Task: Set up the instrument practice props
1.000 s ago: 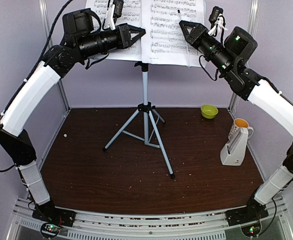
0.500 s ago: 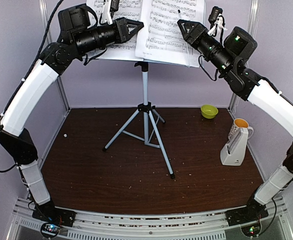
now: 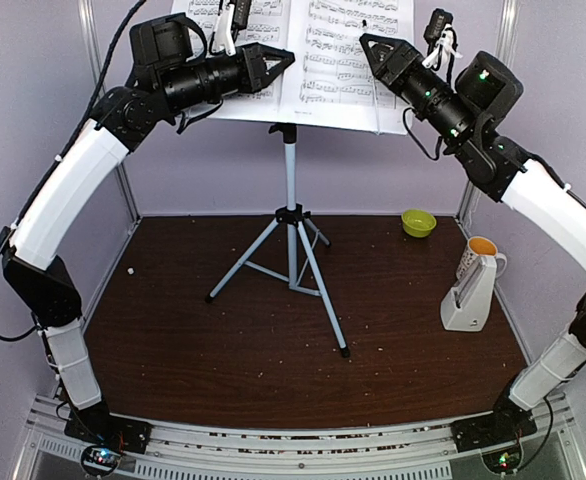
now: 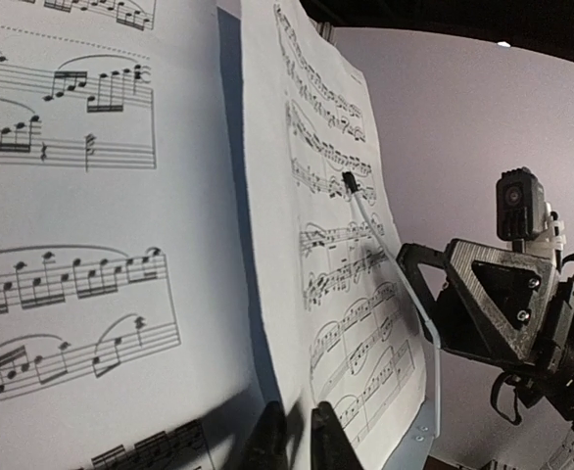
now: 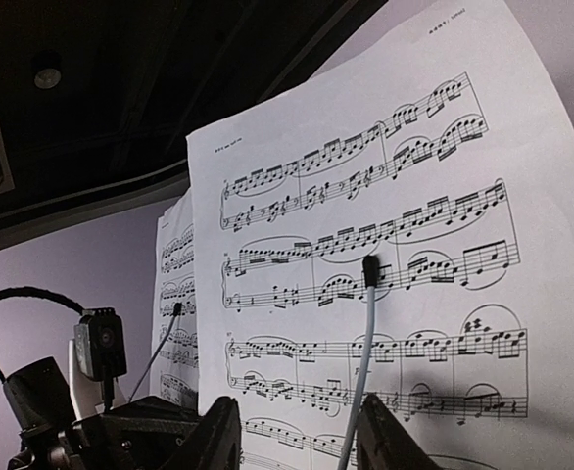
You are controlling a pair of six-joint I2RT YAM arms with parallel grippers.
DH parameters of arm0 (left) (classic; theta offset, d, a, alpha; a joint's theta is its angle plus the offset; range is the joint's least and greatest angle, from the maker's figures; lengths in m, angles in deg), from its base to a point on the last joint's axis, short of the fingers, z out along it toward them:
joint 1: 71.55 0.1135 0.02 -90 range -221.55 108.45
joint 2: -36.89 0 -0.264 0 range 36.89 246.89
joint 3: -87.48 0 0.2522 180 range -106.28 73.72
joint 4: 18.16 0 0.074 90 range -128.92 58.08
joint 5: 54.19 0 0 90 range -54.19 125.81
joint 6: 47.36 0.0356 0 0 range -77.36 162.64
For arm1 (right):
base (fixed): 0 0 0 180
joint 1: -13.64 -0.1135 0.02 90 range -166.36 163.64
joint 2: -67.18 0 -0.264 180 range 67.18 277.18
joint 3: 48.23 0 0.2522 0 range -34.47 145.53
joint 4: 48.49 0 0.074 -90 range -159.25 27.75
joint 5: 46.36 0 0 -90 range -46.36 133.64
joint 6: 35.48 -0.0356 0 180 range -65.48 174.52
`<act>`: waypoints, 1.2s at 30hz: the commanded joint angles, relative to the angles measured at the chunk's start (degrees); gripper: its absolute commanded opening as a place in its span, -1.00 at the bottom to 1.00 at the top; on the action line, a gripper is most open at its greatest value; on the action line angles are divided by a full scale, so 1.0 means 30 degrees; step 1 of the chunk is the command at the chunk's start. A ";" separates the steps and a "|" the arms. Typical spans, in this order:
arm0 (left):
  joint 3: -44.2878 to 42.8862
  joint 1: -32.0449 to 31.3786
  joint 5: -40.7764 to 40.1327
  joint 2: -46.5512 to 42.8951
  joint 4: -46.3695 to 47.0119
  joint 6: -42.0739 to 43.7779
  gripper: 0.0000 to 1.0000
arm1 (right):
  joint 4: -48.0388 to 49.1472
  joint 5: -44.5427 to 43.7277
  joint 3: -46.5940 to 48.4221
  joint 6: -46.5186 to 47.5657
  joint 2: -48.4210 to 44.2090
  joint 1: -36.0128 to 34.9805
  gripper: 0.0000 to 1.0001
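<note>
The silver tripod music stand (image 3: 290,180) stands mid-table, its desk at the top edge of the top view. Two sheet-music pages rest on it, the left page (image 3: 258,25) and the right page (image 3: 345,60). My left gripper (image 3: 287,60) is shut on the lower left edge of the right page (image 4: 336,255), with its fingertips (image 4: 267,443) nearly together. My right gripper (image 3: 369,45) is open and empty in front of the right page (image 5: 365,245). The stand's thin white retainer arm (image 5: 368,323) runs up between its fingers. The white pyramid metronome (image 3: 470,293) stands at the right.
A white mug with an orange inside (image 3: 483,247) stands right behind the metronome. A small yellow-green bowl (image 3: 419,222) sits at the back right. The tripod legs (image 3: 323,300) spread over the middle of the brown table. Grey walls close in on both sides.
My left gripper shifted a little while holding the right page. The page's lower left corner swung left and its tilt changed. My right gripper rose slightly.
</note>
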 commanded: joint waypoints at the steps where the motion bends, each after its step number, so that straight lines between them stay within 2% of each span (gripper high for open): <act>1: -0.0406 0.0109 -0.0186 -0.0469 0.0429 0.0289 -0.67 | 0.0231 -0.0112 -0.0349 0.0286 -0.0839 0.0051 -0.13; 10: 0.1174 -0.0015 -0.0987 -0.2894 0.0540 0.1106 -0.19 | 0.0246 -0.0513 -0.0946 0.0941 -0.2041 0.0052 0.07; 14: 0.1689 -0.0053 -0.1201 -0.3718 0.0272 0.1449 -0.08 | 0.0154 -0.0387 -0.1116 0.1238 -0.2542 0.0044 0.16; 18: 0.2816 -0.0058 -0.1303 -0.4851 -0.0046 0.1973 0.01 | -0.0252 0.0187 -0.1398 0.1784 -0.3167 0.0051 0.38; 25: 0.6538 -0.0060 -0.1797 -0.7485 -0.0346 0.3297 0.28 | -0.2073 0.1118 -0.2614 0.2801 -0.4558 0.0051 0.77; 28: 0.8493 -0.0060 -0.1864 -0.8716 -0.0525 0.3843 0.37 | -0.2668 0.1385 -0.3735 0.3170 -0.5440 0.0051 0.85; 34: 1.3013 -0.0059 -0.2090 -1.1300 0.0041 0.4873 0.41 | -0.3489 0.1613 -0.7337 0.3917 -0.8175 0.0058 0.93; 36: 1.3740 -0.0060 -0.1921 -1.1825 0.0063 0.5038 0.41 | -0.3713 0.1625 -0.8577 0.3995 -0.9031 0.0051 0.93</act>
